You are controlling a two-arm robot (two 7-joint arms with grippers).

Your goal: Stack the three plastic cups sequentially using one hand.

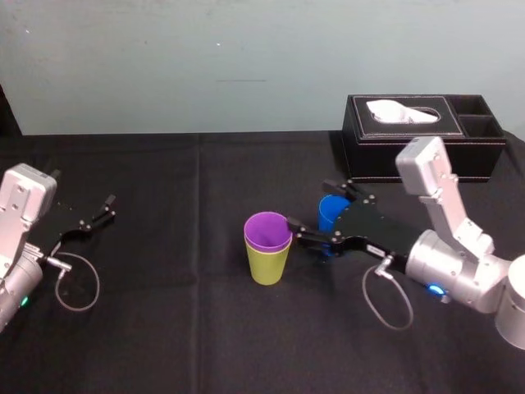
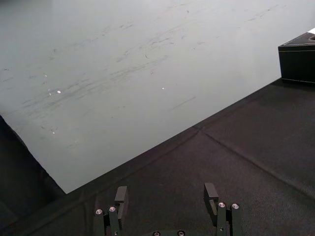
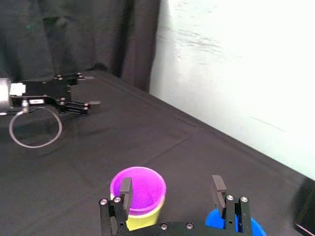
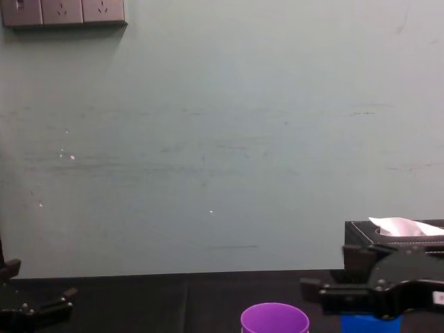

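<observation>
Idling well left of the purple cup (image 1: 267, 231), the left gripper (image 1: 97, 215) is spread. The purple cup sits nested in the yellow-green cup (image 1: 269, 264). Just right of the purple cup, the blue cup (image 1: 330, 212) stands off-centre below the right gripper's (image 3: 172, 186) spread fingers. Centring on it before closing seems wise.

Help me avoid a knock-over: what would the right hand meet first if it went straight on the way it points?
Probably the purple cup, nested in the yellow-green cup, just ahead of the open right hand. The blue cup sits below its fingers; depth unclear.
</observation>
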